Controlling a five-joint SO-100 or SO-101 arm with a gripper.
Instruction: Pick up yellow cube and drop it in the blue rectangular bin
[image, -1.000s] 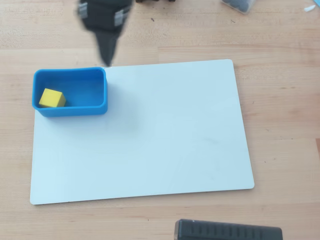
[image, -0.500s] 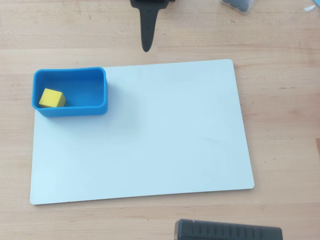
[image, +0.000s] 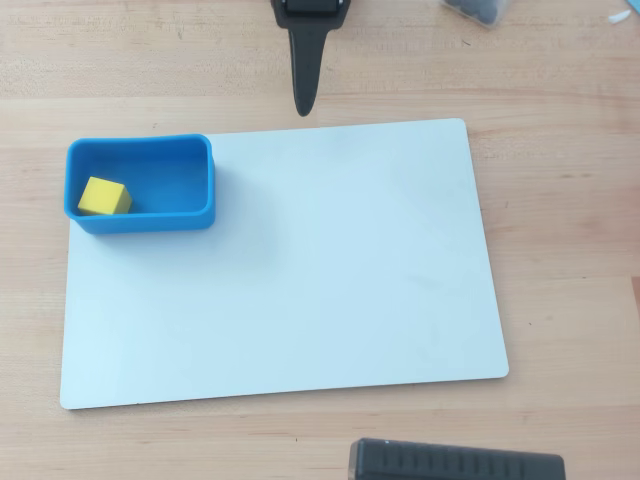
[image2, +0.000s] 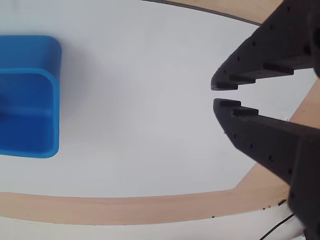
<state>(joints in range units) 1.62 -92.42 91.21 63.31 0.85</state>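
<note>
The yellow cube (image: 104, 196) lies inside the blue rectangular bin (image: 190, 150), at its left end in the overhead view. The bin stands on the far left corner of a white mat. My gripper (image: 303, 108) is at the top centre of the overhead view, above the mat's far edge and well to the right of the bin. In the wrist view the gripper (image2: 216, 94) holds nothing, its jaws almost touching with a thin gap. The bin (image2: 50, 65) shows at the left of the wrist view; the cube is out of sight there.
A white mat (image: 330, 270) lies on the wooden table (image: 560, 100). A black ribbed box (image: 455, 463) sits at the near edge. A dark object in a clear container (image: 480, 10) sits at the far right.
</note>
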